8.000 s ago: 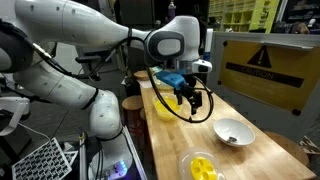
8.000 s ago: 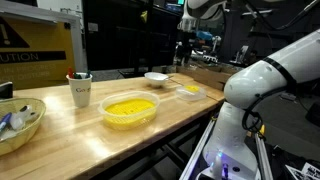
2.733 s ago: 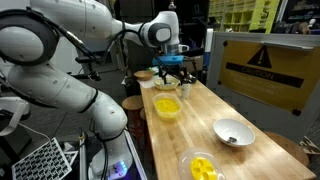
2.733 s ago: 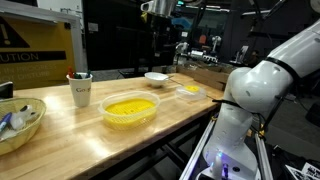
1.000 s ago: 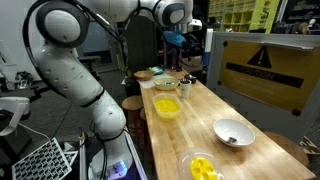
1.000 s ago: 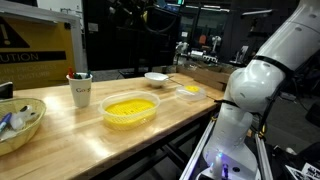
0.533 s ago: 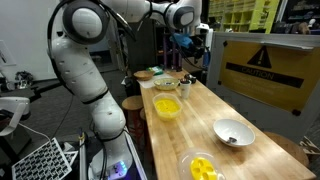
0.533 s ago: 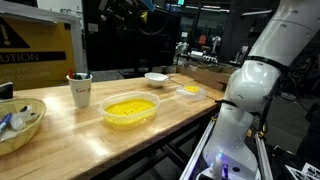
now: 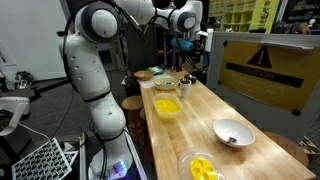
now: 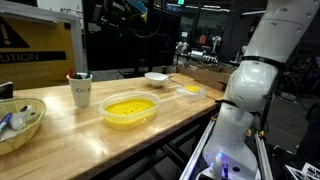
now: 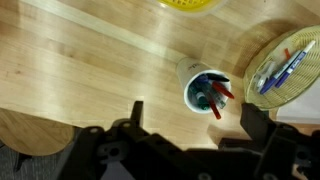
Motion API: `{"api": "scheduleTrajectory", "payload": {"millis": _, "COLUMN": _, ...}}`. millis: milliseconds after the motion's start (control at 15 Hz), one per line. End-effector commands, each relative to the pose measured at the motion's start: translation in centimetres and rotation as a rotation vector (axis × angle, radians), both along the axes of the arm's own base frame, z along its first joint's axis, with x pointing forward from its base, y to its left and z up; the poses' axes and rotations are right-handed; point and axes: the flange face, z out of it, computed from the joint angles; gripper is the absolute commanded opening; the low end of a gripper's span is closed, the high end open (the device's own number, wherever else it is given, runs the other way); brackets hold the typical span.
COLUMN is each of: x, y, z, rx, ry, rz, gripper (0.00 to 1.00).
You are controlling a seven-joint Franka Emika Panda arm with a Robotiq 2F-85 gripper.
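My gripper is open and empty, held high above the far end of the wooden table. In the wrist view the two dark fingers frame a white cup with red and dark markers, far below and untouched. The cup also shows in both exterior views. A wicker bowl of pens sits beside the cup and shows in both exterior views.
A yellow bowl stands mid-table. A white bowl and a clear tub of yellow pieces stand at the other end. A yellow warning panel lines one side of the table.
The arm has swung from the white bowl's end toward the cup end of the table and risen high. The gripper stays open and empty; nothing on the table has moved.
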Motion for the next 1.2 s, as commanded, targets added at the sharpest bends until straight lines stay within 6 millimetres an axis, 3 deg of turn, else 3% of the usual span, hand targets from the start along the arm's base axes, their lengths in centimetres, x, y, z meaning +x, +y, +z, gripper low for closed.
{"api": "scheduleTrajectory", "payload": {"millis": 0, "x": 1.1, "y": 2.0, "z": -1.8, "rx": -0.044, "ry": 0.057, "rz": 0.034, "gripper": 1.0}}
{"api": "scheduleTrajectory", "payload": {"millis": 400, "x": 2.4, "y": 3.6, "z": -4.7, "rx": -0.098, "ry": 0.113, "rz": 0.076, "gripper": 1.0}}
{"api": "scheduleTrajectory", "payload": {"millis": 933, "x": 3.4, "y": 3.9, "z": -5.5, "rx": -0.145, "ry": 0.149, "rz": 0.136, "gripper": 1.0}}
{"api": "scheduleTrajectory", "payload": {"millis": 1133, "x": 3.1, "y": 4.3, "z": -4.3, "rx": -0.136, "ry": 0.155, "rz": 0.235, "gripper": 1.0}}
